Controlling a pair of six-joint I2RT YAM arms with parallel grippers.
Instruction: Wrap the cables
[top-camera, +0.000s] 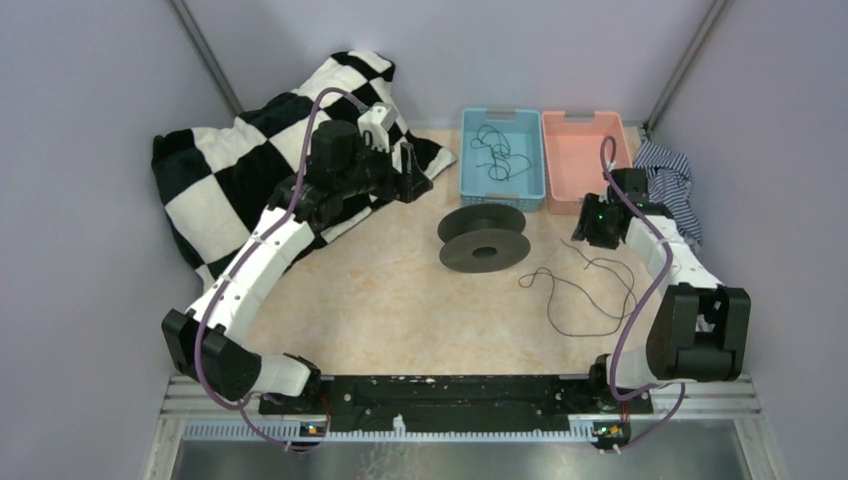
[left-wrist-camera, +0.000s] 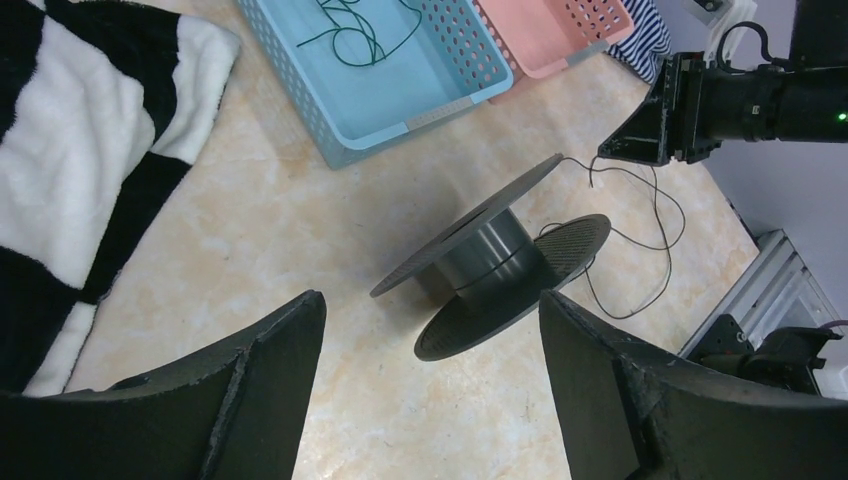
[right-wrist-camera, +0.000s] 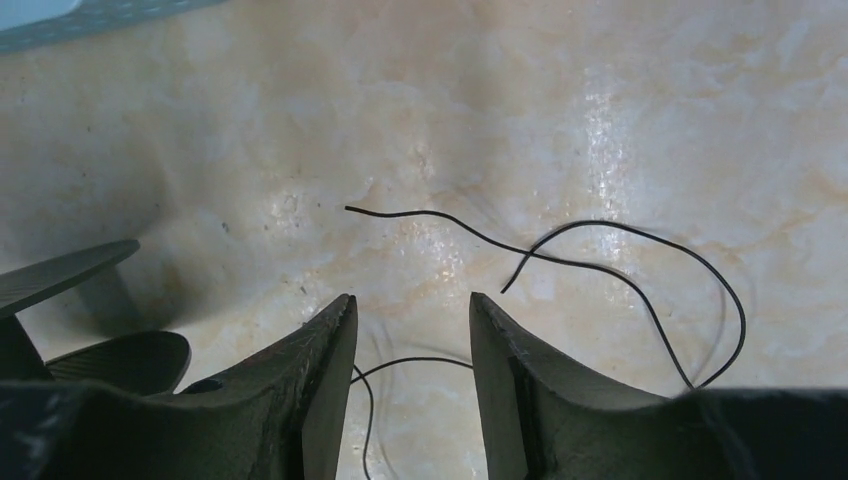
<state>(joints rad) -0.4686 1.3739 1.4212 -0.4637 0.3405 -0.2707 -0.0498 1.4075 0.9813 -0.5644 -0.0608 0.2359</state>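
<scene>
On right half of surface (top-camera: 400, 300): loose black cable (top-camera: 585, 290) lying in open loops, near dark spool (top-camera: 483, 240), none wound on it. Second cable (top-camera: 497, 152) tangled inside blue basket (top-camera: 500, 200); pink basket (top-camera: 585, 150) just beside. Right tool (right-wrist-camera: 410, 305) low over loose cable, fingers parted, nothing pinched; strand visible on surface between them. Left tool (left-wrist-camera: 430, 310) near checkered blanket (top-camera: 260, 170), fingers spread wide, empty, facing spool.
</scene>
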